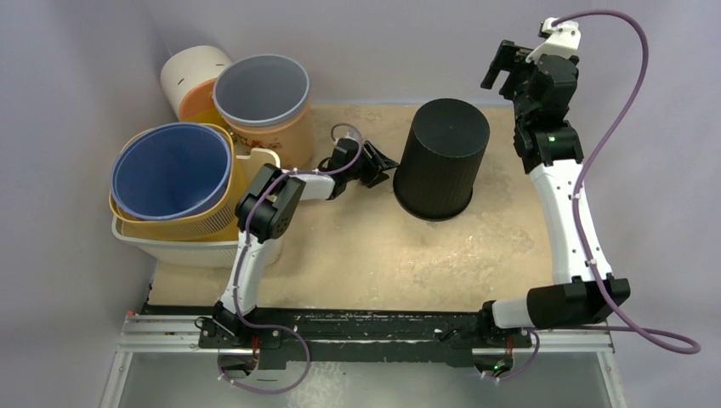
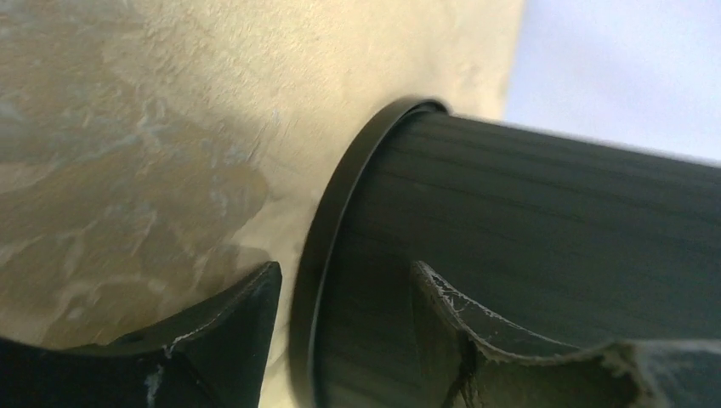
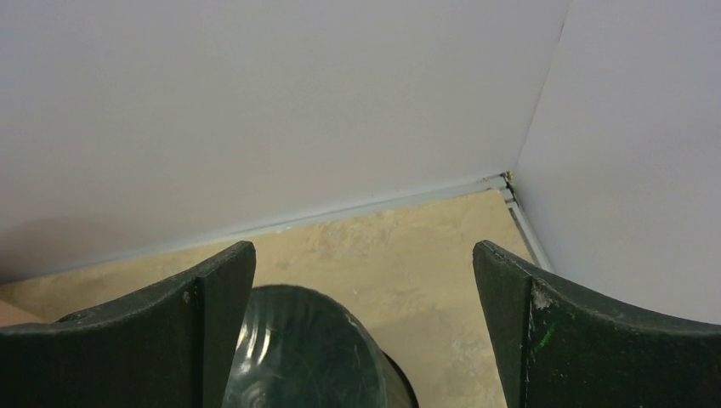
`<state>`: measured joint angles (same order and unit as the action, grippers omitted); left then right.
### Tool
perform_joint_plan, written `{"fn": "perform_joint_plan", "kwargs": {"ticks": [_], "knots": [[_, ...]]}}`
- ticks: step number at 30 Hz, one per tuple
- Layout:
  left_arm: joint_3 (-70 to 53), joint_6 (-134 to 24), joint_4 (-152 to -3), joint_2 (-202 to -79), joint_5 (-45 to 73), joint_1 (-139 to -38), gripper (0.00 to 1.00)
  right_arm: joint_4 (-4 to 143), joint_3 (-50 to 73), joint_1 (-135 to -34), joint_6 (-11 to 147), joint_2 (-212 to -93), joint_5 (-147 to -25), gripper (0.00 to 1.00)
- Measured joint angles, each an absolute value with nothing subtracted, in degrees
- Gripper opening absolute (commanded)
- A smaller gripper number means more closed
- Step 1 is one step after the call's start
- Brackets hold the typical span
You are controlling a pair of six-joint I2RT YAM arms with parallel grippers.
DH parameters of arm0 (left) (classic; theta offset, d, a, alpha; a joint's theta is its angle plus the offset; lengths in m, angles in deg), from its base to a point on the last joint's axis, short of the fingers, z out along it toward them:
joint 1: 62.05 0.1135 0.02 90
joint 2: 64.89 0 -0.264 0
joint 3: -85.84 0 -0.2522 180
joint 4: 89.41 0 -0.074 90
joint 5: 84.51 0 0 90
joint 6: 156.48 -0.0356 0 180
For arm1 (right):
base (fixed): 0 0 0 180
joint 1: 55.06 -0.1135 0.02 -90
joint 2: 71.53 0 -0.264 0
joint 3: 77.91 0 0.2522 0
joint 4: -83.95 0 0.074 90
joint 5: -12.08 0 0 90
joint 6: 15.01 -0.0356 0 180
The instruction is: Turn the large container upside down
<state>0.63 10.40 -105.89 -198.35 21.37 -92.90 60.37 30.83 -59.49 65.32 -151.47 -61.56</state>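
Note:
The large container (image 1: 442,157) is a black ribbed bin standing mouth-down on the tan table, closed base up. My left gripper (image 1: 384,167) is open at its lower left side. In the left wrist view the bin (image 2: 553,221) fills the right half. Its rim lies on the table in line with the gap between my open fingers (image 2: 344,276). I cannot tell whether they touch it. My right gripper (image 1: 502,68) is open and empty, raised high at the back right. In the right wrist view the bin's base (image 3: 298,357) shows below my open gripper (image 3: 364,251).
At the left, a blue tub (image 1: 170,174) sits nested in a yellow basket inside a white basket. An orange bucket with a grey rim (image 1: 262,93) and a white and orange cylinder (image 1: 194,72) stand behind them. Grey walls close the back and right sides.

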Motion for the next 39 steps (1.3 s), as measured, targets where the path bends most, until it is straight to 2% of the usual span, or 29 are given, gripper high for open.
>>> {"fn": "perform_joint_plan", "kwargs": {"ticks": [10,18,22,28,36,39], "knots": [[2.16,-24.18,-66.57,-181.31,21.77,-92.94,0.58,59.82,24.71,-59.49,65.03,-147.82,-62.43,1.00],[1.13,-42.86,-60.36,-174.12,19.16,-98.91,0.63,59.34,23.20,-59.49,64.77,-148.01,-62.24,1.00],[4.68,-44.39,-60.98,-178.84,19.86,-102.89,0.63,58.75,24.32,-59.49,64.42,-148.67,-62.11,1.00],[12.26,-44.55,-62.92,-187.43,19.65,-103.72,0.65,58.18,30.94,-59.47,64.38,-151.58,-62.06,1.00],[38.99,-42.51,-63.75,-205.74,21.31,-105.36,0.66,58.57,38.13,-59.38,63.98,-153.83,-61.95,1.00],[44.74,-38.47,-66.16,-209.68,22.46,-106.93,0.67,58.73,39.64,-59.31,63.98,-155.21,-62.11,1.00]]}}
